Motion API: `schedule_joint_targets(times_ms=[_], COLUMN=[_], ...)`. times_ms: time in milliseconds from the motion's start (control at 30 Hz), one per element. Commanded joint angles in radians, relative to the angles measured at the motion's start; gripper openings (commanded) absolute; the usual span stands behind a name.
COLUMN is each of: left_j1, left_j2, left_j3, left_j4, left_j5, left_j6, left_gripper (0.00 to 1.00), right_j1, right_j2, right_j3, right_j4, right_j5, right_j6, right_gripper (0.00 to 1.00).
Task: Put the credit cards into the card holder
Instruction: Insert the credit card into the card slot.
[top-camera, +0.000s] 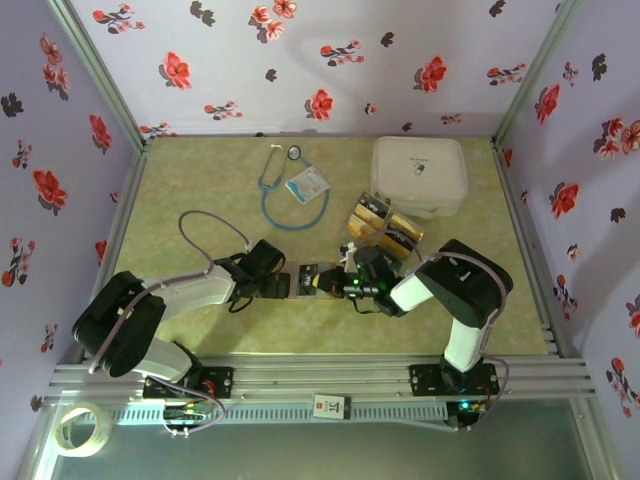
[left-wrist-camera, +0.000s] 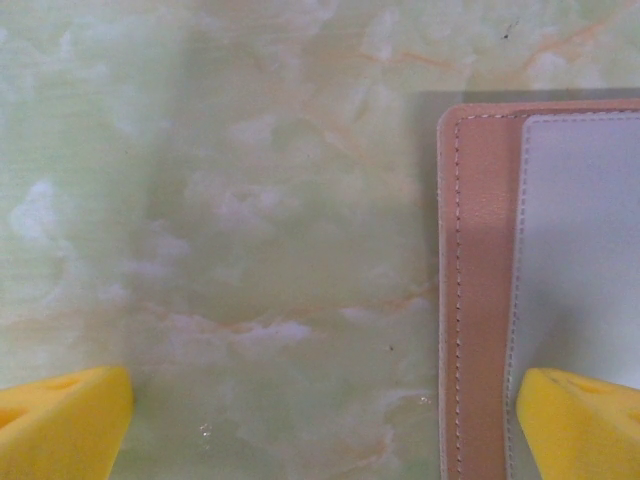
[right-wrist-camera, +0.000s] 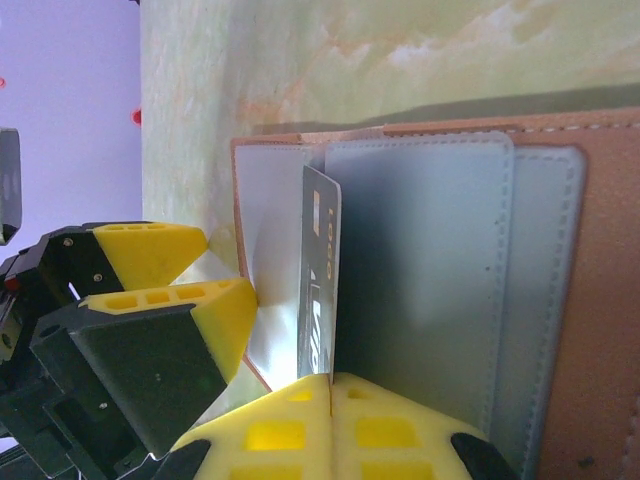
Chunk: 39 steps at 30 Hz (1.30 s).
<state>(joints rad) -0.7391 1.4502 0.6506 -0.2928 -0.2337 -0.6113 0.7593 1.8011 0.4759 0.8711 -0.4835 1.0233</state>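
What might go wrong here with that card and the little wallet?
The right gripper pinches the credit card on edge at a pocket of the card holder; it may miss the slot and bend or slip. The left gripper stands open over the holder's edge; if it isn't pressing, the holder might slide.

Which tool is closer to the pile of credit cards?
Right. The right tool, pinching one card, sits near-side of the credit cards; the open left tool is farther left, beyond the card holder.

Card holder (left-wrist-camera: 476, 280) is showing tan, grained, stitched leather-like skin with smooth frosted plastic pockets (right-wrist-camera: 430, 270); marbled green worktop (left-wrist-camera: 240, 250) is looking smooth and faintly glossy.
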Motion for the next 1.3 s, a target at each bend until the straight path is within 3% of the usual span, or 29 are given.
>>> schedule_joint_targets(times_ms=[0,433,800,1267], left_j1=[0.007,0.006,0.006,0.005], left_j2=[0.022,0.021,0.012,0.010], left_j3=[-0.013,-0.012,-0.013,-0.021], left_j4=[-0.012,-0.011,-0.011,-0.002], left_j5=[-0.016,-0.015,-0.015,-0.014], left_j6=[-0.015,-0.014,-0.015,-0.014], left_gripper=[1.00,1.00,1.00,1.00], right_j1=[0.008,0.008,0.005,-0.012], right_j2=[0.027,0.032,-0.031,-0.047], right_j3=[0.009,0.033,0.061,0.080], right_j4=[-0.019,-0.083,-0.209,-0.279], right_j5=[-0.027,-0.027,0.000,0.026], right_j6=[0.003,-0.022,-0.072,-0.093], right_gripper=[0.00,0.04,0.28,0.29])
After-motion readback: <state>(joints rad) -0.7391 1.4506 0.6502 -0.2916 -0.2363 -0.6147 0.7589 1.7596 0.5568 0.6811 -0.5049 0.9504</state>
